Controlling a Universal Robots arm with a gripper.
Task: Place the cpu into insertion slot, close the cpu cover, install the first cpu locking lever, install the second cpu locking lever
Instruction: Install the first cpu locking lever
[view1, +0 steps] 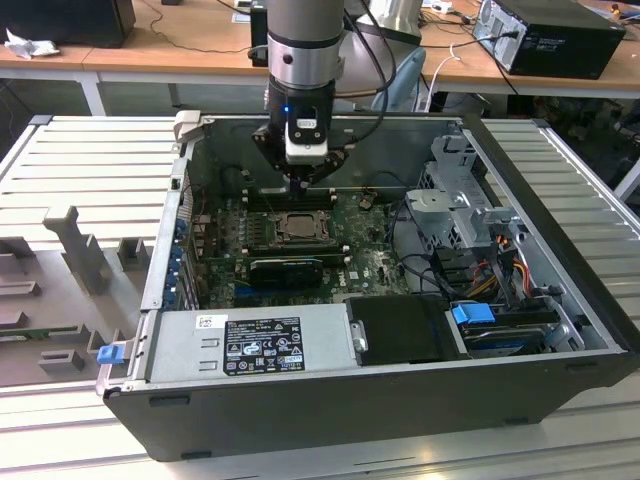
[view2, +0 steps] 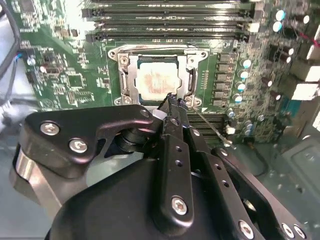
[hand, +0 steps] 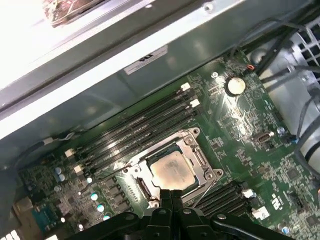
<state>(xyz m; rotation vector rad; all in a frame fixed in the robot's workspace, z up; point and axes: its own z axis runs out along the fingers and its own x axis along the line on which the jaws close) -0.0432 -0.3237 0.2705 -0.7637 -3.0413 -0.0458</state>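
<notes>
Here's the hand (view1: 305, 182), hanging straight down inside the open computer case (view1: 400, 400) on the tabletop (view1: 90, 160). Its fingertips (hand: 167, 196) are pressed tight together, and I see nothing pinched between them. The cpu (hand: 172, 170) is already seated, silver face up, in the insertion slot (view1: 265, 228). The cpu cover (hand: 199, 160) looks to be lying flat around it, with the chip showing through its square opening. The relation that matters is how the two line up. In the exterior view the socket sits at six o'clock from the hand, very close, and the long memory slots (hand: 145, 125) are behind it at twelve. In both wrist views the closed tips are poised over the socket's near edge, just off the chip's face and close to one corner of the frame. I can't tell whether they touch metal. A thin bright rod (view2: 210, 127) runs out from just beside the fingertips, slanting away from that corner. I judge it to be one of the locking levers, standing free rather than latched. By my reading, the chip and cover steps are done and the work has moved on to the levers.
</notes>
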